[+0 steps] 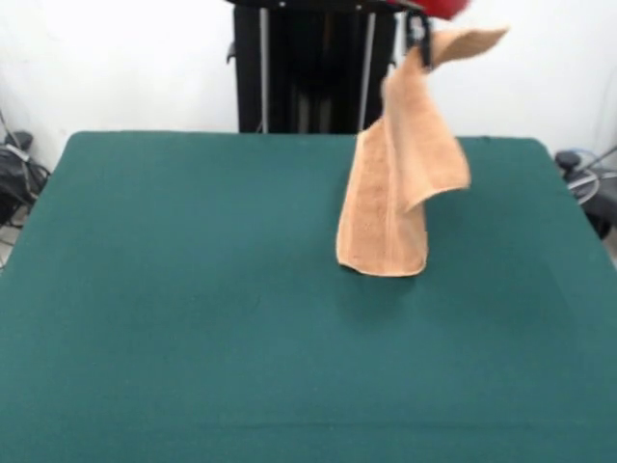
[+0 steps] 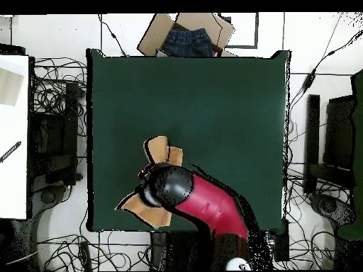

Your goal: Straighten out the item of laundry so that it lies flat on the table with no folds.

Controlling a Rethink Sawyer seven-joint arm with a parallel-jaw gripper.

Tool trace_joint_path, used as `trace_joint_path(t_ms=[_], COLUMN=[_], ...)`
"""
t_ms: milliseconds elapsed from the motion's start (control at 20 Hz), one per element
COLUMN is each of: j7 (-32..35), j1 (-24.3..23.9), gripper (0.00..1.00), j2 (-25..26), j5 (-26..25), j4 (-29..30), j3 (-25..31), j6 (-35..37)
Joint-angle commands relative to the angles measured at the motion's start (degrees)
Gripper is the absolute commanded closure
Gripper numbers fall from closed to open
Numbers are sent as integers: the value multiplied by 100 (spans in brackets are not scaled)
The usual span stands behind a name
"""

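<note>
The light orange-tan towel (image 1: 400, 183) hangs from my gripper (image 1: 418, 43) at the top of the front view, right of centre. The gripper is shut on an upper corner, and a flap sticks out to the right. The towel drapes down folded lengthwise, and its lower edge rests on the green table (image 1: 193, 289). In the overhead view the red and black arm (image 2: 205, 202) covers the gripper. Parts of the towel (image 2: 162, 151) show beside the arm, near the table's (image 2: 213, 99) bottom-left edge.
The black pedestal (image 1: 313, 68) stands behind the table's far edge. A cardboard box holding jeans (image 2: 188, 39) sits just off the table's top edge in the overhead view. Cables lie on the floor around the table. A white surface (image 2: 13, 134) stands at the left.
</note>
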Motion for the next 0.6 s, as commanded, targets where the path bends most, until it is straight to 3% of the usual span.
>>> trace_joint_path(t_ms=[50,300,500,600], j7=[-1608,-2105,-2161,-2215], j1=[-1497,-2497,-2971,-3078], gripper=[100,100,100,100], j2=[103,204,197,114], j5=[49,-67,-215,-480], j4=[372,564,793,634], j3=[947,1647,2069,2032], j6=[-473,-561,-829,-535])
